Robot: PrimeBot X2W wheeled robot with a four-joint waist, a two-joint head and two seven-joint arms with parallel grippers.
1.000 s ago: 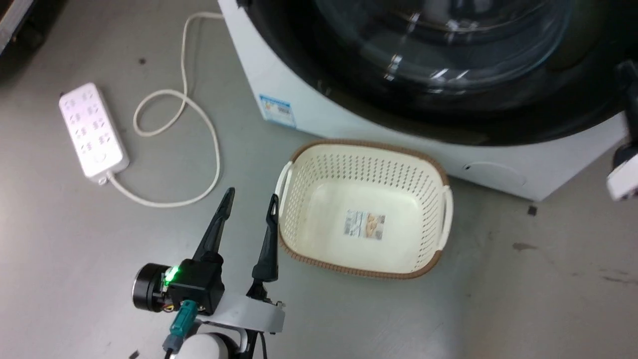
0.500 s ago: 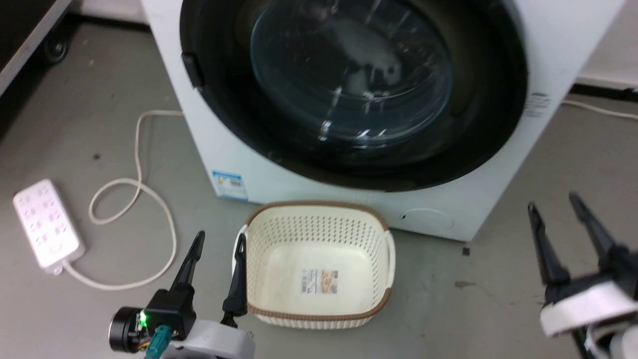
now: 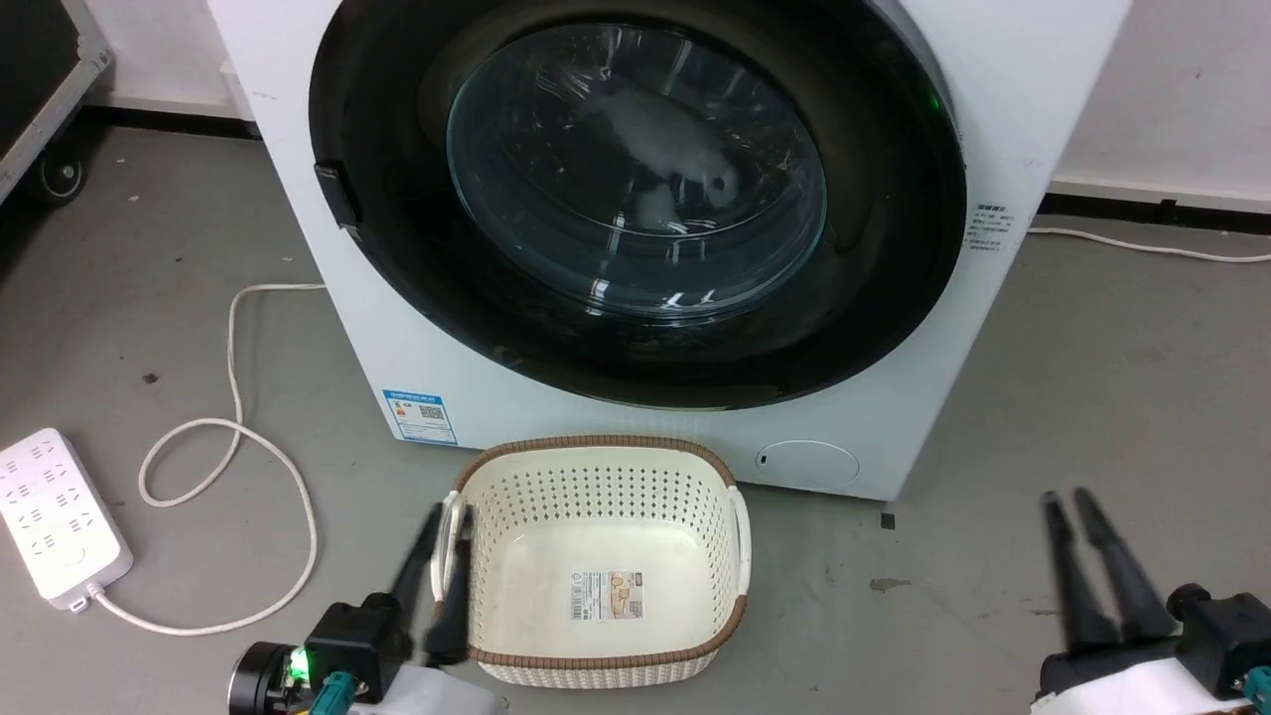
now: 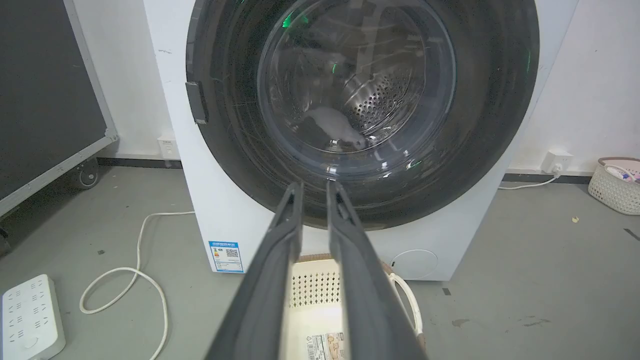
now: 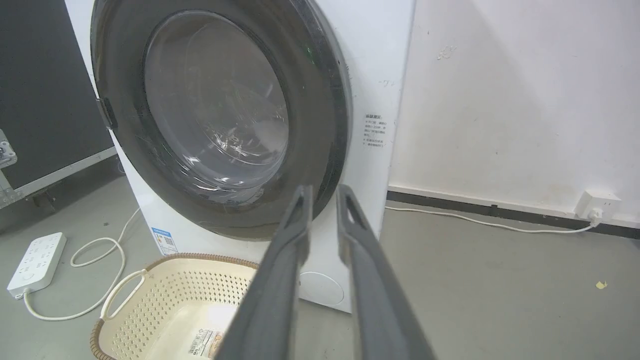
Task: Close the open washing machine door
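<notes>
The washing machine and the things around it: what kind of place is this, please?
Probably a laundry corner in a lab or utility room, not a home. A washing machine stands on bare grey concrete floor, with a laundry basket, a power strip and a wheeled black case.

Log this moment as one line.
door: shut on washer | left tool: free, narrow gap, beside basket | right tool: free, narrow gap

Right hand [image 5: 321,196] fingers nearly together, empty; washing machine door [image 5: 220,115] flush against washing machine [image 5: 372,75]; basket [image 5: 165,290] below.
</notes>
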